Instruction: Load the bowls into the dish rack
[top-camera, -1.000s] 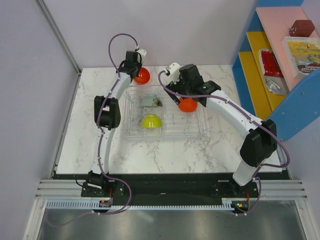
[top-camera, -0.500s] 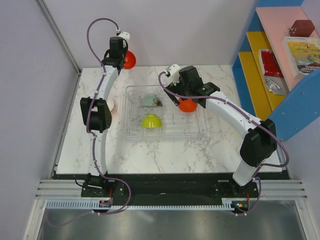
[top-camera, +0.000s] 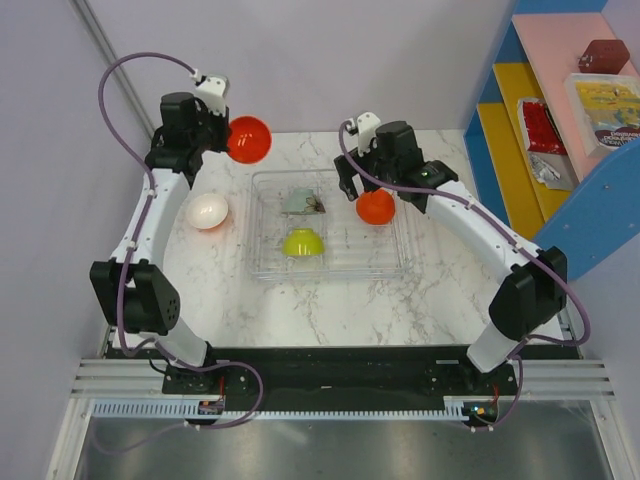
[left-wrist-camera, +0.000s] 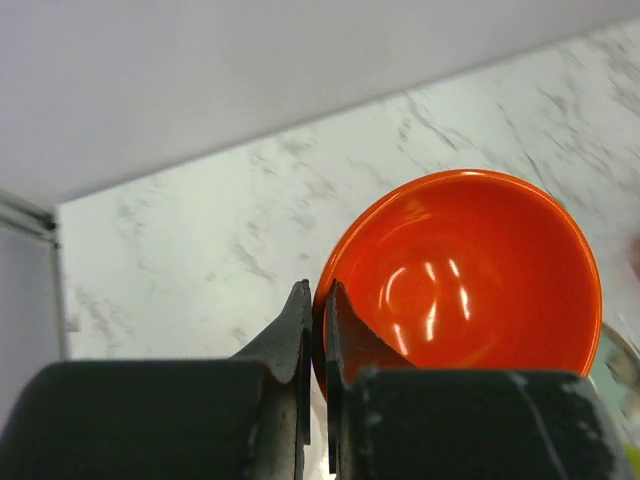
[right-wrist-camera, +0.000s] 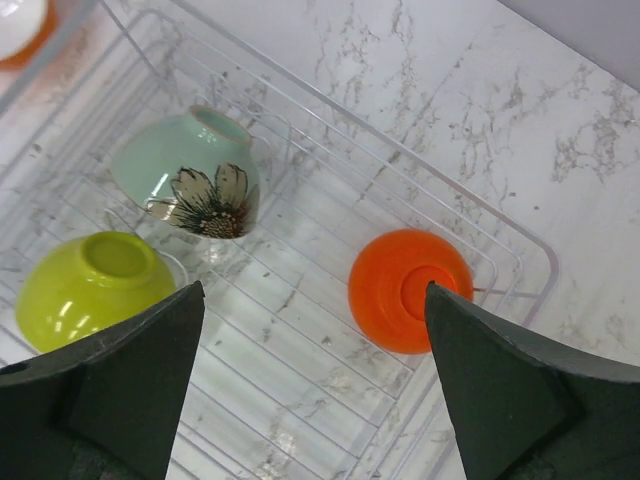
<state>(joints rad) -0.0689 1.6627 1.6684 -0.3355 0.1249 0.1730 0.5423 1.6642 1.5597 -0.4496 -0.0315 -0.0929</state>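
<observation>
The clear dish rack (top-camera: 385, 262) lies mid-table and holds three upturned bowls: a pale green flowered one (top-camera: 300, 202), a yellow-green one (top-camera: 302, 242) and an orange one (top-camera: 376, 207). All three show in the right wrist view: flowered (right-wrist-camera: 190, 170), yellow-green (right-wrist-camera: 90, 285), orange (right-wrist-camera: 410, 290). My left gripper (top-camera: 218, 125) is shut on the rim of a red-orange bowl (top-camera: 248, 139), held raised at the back left; the wrist view shows its inside (left-wrist-camera: 470, 280). My right gripper (top-camera: 362, 185) is open and empty above the rack, over the orange bowl. A white bowl (top-camera: 207, 211) sits left of the rack.
A blue, yellow and pink shelf unit (top-camera: 560, 130) with packets stands at the right. Grey walls close the back and left. The rack's wire-like ribs (right-wrist-camera: 300, 330) run under the right gripper.
The left arm swung up and to the left with the red-orange bowl, uncovering the white bowl. The right gripper stayed open over the orange bowl in the rack.
</observation>
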